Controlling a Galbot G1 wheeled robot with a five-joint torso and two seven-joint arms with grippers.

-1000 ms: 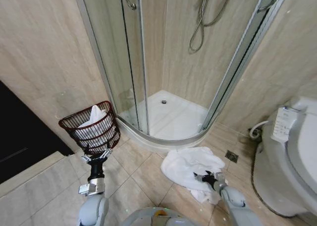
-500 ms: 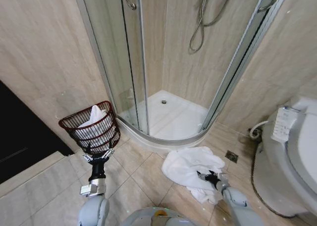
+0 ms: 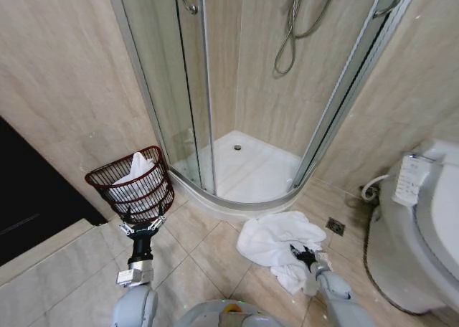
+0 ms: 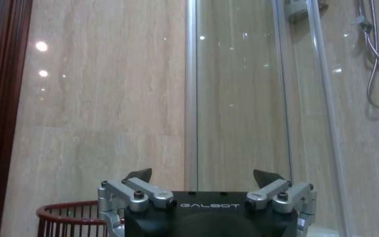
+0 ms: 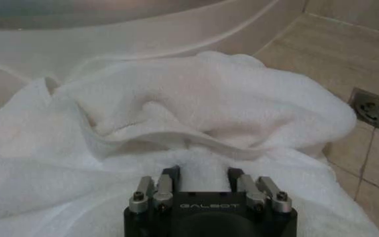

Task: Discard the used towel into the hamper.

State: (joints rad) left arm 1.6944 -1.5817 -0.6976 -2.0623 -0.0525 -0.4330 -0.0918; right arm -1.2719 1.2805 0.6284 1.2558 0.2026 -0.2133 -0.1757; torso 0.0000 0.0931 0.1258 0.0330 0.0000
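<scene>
the used towel (image 3: 276, 242) is lying crumpled on the tiled floor (image 3: 208, 252), just in front of the shower tray (image 3: 244, 171) and near the floor drain (image 3: 335, 226). the right pincer (image 3: 307, 256) is sitting low on the towel's near edge, its fingers (image 5: 170, 174) pressed into the white folds and narrowed around a ridge of the cloth. the hamper (image 3: 133, 184) is standing well apart to the left, against the wall beside the shower's glass door (image 3: 168, 90), with white cloth (image 3: 136, 169) poking up inside it. the left pincer (image 3: 140, 225) is hovering just in front of the hamper, spread wide and holding nothing. the toilet (image 3: 423, 226) is standing at the right edge.
</scene>
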